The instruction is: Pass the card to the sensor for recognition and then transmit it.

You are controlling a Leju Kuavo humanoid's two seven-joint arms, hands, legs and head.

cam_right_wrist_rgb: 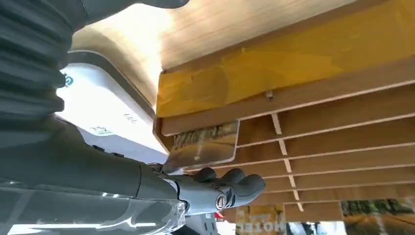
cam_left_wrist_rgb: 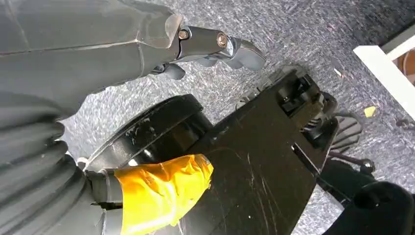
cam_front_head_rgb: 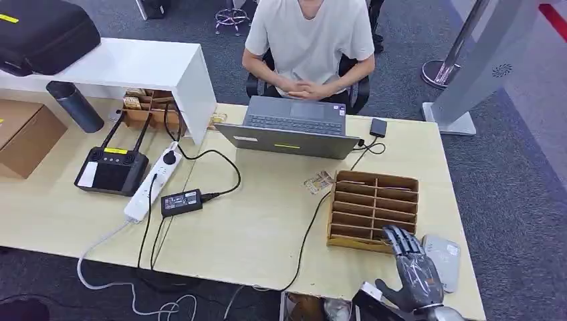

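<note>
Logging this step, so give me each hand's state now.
Left hand: fingers curled, holding nothing, hanging over the floor.
Right hand: at the wooden organizer, fingers on a card; a firm hold cannot be told.

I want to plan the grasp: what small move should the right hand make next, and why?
Probably close the fingers on the card and lift it out. The right hand is at the near corner of the wooden organizer, its fingers extended beside the card standing in a slot, apparently not yet gripping it.
</note>
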